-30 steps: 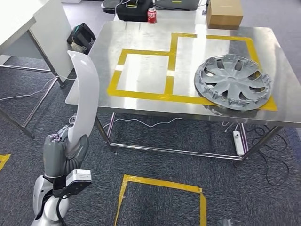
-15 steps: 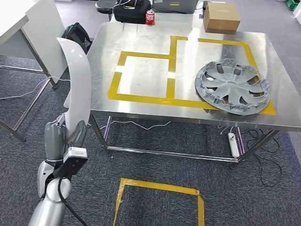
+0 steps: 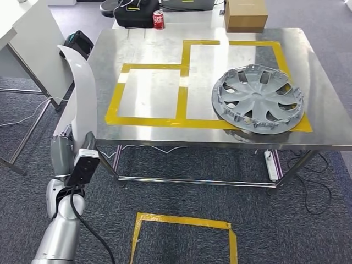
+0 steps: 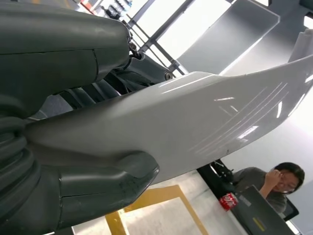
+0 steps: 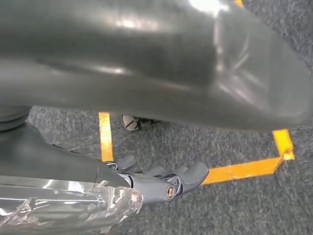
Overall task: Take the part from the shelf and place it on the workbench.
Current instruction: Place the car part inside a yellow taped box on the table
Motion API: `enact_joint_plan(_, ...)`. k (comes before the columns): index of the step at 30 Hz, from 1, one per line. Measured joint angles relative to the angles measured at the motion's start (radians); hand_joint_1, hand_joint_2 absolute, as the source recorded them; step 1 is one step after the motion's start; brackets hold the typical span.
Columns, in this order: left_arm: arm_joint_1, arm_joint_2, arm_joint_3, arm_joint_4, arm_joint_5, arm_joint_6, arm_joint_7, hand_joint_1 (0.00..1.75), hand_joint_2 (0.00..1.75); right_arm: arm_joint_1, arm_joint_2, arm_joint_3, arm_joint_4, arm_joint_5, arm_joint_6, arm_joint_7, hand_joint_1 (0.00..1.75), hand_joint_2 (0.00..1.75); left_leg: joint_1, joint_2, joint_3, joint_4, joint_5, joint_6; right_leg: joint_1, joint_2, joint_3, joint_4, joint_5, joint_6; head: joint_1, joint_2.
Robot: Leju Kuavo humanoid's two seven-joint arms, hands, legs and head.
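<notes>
My left hand (image 3: 63, 155) grips the lower end of a long, curved white part (image 3: 83, 94), which stands upright beside the front left corner of the steel workbench (image 3: 149, 92). In the left wrist view the part (image 4: 207, 117) lies across the palm, pressed between the grey thumb (image 4: 96, 188) and the darker fingers. A grey wheel cover (image 3: 257, 99) lies on the bench's right taped field. My right hand (image 5: 162, 183) hangs over the carpet, fingers stretched out, holding nothing.
Yellow tape marks two fields on the bench. A cardboard box (image 3: 246, 14) stands at its far edge, a red can and a black bag on a desk beyond. A white desk (image 3: 25, 44) is left. A taped square (image 3: 182, 228) marks the floor. A person (image 4: 277, 181) sits beyond.
The whole picture has shifted as the camera moved nearer the bench. My left hand still holds the white part, which now stands closer to the bench's front left corner.
</notes>
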Motion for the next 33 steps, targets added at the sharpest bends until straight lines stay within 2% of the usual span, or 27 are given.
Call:
enact_joint_plan(3, -0.017, -0.001, 0.021, 0.022, 0.021, -0.006, 0.0, 1.75, 1.75, -0.001, 0.026, -0.009, -0.001, 0.0, -0.05, 0.005, 0.0, 0.0, 0.0, 0.001, 0.005, -0.011, 0.0, -0.008, 0.002, 0.003, 0.0, 0.0, -0.003, -0.009, 0.0, 0.0)
enact_joint_plan(4, -0.021, -0.001, 0.028, 0.03, 0.023, -0.008, 0.0, 1.75, 1.75, -0.002, 0.032, -0.012, -0.001, 0.003, -0.057, 0.007, 0.0, 0.0, 0.001, 0.001, 0.006, -0.013, 0.001, -0.016, 0.002, 0.003, 0.0, 0.0, -0.003, -0.01, 0.0, 0.0)
enact_joint_plan(7, -0.03, -0.001, 0.047, 0.052, 0.024, -0.01, 0.0, 1.75, 1.75, -0.005, 0.041, -0.015, -0.001, 0.01, -0.07, 0.013, 0.0, 0.0, 0.005, 0.001, 0.008, -0.02, 0.004, -0.062, 0.005, 0.001, 0.0, 0.001, -0.003, -0.014, 0.001, 0.0)
enact_joint_plan(8, -0.033, -0.001, 0.052, 0.059, 0.024, -0.011, 0.0, 1.75, 1.75, -0.006, 0.042, -0.016, -0.001, 0.01, -0.072, 0.014, 0.0, 0.0, 0.006, 0.001, 0.008, -0.021, 0.004, -0.072, 0.005, 0.001, 0.001, 0.001, -0.002, -0.015, 0.001, 0.0)
enact_joint_plan(9, -0.034, -0.001, 0.057, 0.066, 0.024, -0.011, 0.0, 1.75, 1.75, -0.006, 0.043, -0.017, -0.001, 0.011, -0.074, 0.015, 0.0, 0.0, 0.007, 0.001, 0.008, -0.021, 0.004, -0.077, 0.006, 0.001, 0.001, 0.0, -0.001, -0.016, 0.001, 0.0)
enact_joint_plan(17, -0.053, -0.001, 0.079, 0.101, 0.02, -0.019, 0.001, 1.75, 1.75, -0.007, 0.051, -0.023, -0.001, 0.022, -0.072, 0.02, 0.0, 0.0, 0.005, 0.001, 0.011, -0.02, 0.006, -0.075, 0.003, 0.001, 0.009, -0.01, 0.007, -0.011, 0.001, 0.0)
enact_joint_plan(21, -0.078, -0.001, 0.085, 0.133, 0.003, -0.024, 0.011, 1.75, 1.75, -0.003, 0.039, -0.021, -0.001, 0.057, -0.012, 0.026, 0.0, 0.0, 0.001, 0.0, 0.007, -0.01, 0.002, -0.056, -0.003, 0.001, 0.012, -0.018, 0.013, 0.0, 0.0, 0.0)
enact_joint_plan(25, -0.105, -0.002, 0.09, 0.158, -0.004, -0.024, 0.018, 1.75, 1.75, 0.002, 0.027, -0.02, -0.002, 0.07, 0.01, 0.034, 0.0, 0.0, 0.005, 0.002, 0.015, -0.035, 0.007, -0.03, -0.001, 0.0, 0.011, -0.01, 0.032, 0.022, 0.002, 0.0)
enact_joint_plan(27, -0.113, -0.003, 0.093, 0.167, -0.007, -0.024, 0.019, 1.75, 1.75, 0.003, 0.023, -0.02, -0.003, 0.074, 0.01, 0.038, 0.0, 0.0, 0.012, 0.002, 0.027, -0.042, 0.008, -0.024, -0.002, -0.002, -0.023, 0.041, 0.006, 0.028, 0.005, 0.0)
enact_joint_plan(30, -0.114, -0.004, 0.099, 0.182, -0.009, -0.023, 0.019, 1.75, 1.75, 0.005, 0.017, -0.02, -0.003, 0.08, 0.01, 0.041, 0.0, 0.0, 0.016, 0.003, 0.041, -0.042, -0.003, -0.027, -0.009, -0.004, -0.125, 0.213, -0.053, 0.041, 0.007, 0.0)
enact_joint_plan(31, -0.113, -0.004, 0.101, 0.188, -0.009, -0.023, 0.019, 1.75, 1.75, 0.007, 0.015, -0.02, -0.003, 0.082, 0.01, 0.041, 0.0, 0.0, 0.02, 0.003, 0.048, -0.042, -0.009, -0.033, -0.013, -0.005, -0.147, 0.239, -0.05, 0.046, 0.006, 0.0)
enact_joint_plan(32, -0.112, -0.004, 0.102, 0.193, -0.009, -0.023, 0.019, 1.75, 1.75, 0.01, 0.014, -0.02, -0.003, 0.083, 0.01, 0.041, 0.0, 0.0, 0.025, 0.003, 0.058, -0.042, -0.016, -0.04, -0.018, -0.006, -0.151, 0.229, -0.029, 0.054, 0.007, 0.0)
enact_joint_plan(33, -0.111, -0.004, 0.104, 0.197, -0.009, -0.023, 0.019, 1.75, 1.75, 0.012, 0.012, -0.02, -0.003, 0.085, 0.01, 0.041, 0.0, 0.0, 0.032, 0.002, 0.071, -0.041, -0.025, -0.05, -0.024, -0.008, -0.137, 0.182, 0.006, 0.063, 0.006, 0.0)
